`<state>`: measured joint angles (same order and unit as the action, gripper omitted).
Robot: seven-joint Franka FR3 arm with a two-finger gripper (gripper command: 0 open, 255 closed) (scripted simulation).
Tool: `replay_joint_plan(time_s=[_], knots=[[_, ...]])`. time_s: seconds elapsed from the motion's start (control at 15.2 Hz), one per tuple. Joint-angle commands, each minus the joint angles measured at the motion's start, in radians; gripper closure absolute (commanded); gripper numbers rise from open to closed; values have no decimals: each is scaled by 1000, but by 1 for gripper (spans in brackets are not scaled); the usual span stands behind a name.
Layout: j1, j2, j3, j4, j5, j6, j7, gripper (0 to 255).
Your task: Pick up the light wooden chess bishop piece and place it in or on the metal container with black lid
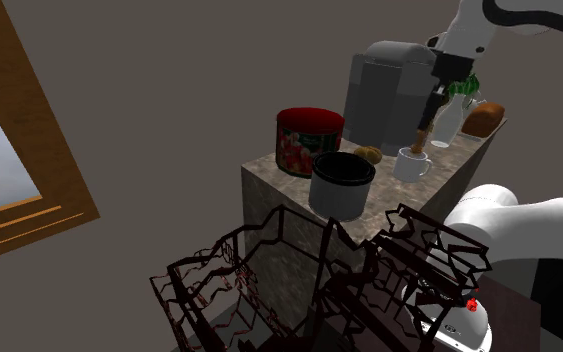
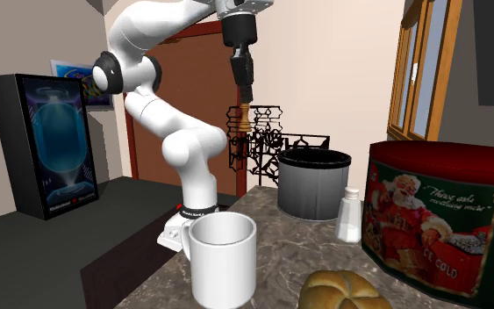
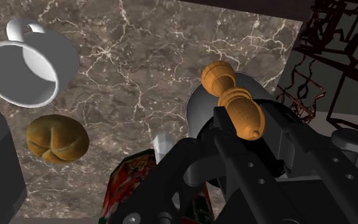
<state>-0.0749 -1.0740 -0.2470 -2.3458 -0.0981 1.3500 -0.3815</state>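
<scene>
Marble-veined counter [image 1: 269, 180] in a brown-walled room, a wood-framed window [image 1: 9, 150] off on the shoulder view's left, and here's the gripper [image 2: 246, 93] high over the slab, fingers clamped on the pale wooden bishop [image 2: 247, 114]. The piece hangs straight down, long axis vertical. In the wrist view its ovoid end sits at the fingers and its flared end points away toward the counter, lining up with the outer edge of the grey side of the container [image 2: 313, 183] with the dark rim. That container stands close to the counter's corner, with a dark wire rack [image 1: 269, 270] just past the edge. Around it are a small white shaker [image 2: 349, 215] and a red tin [image 2: 438, 224] close by, with a white mug [image 2: 223, 257] and a bread roll [image 2: 346, 291] farther along. There's plenty of open air around the bishop up here.
</scene>
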Motion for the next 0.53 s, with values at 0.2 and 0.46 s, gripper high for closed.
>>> replay_joint_plan(time_s=[0.2,0.46], knots=[[32,112,59,63,62,47,62,255],[60,229,111,132,111,98,119,255]])
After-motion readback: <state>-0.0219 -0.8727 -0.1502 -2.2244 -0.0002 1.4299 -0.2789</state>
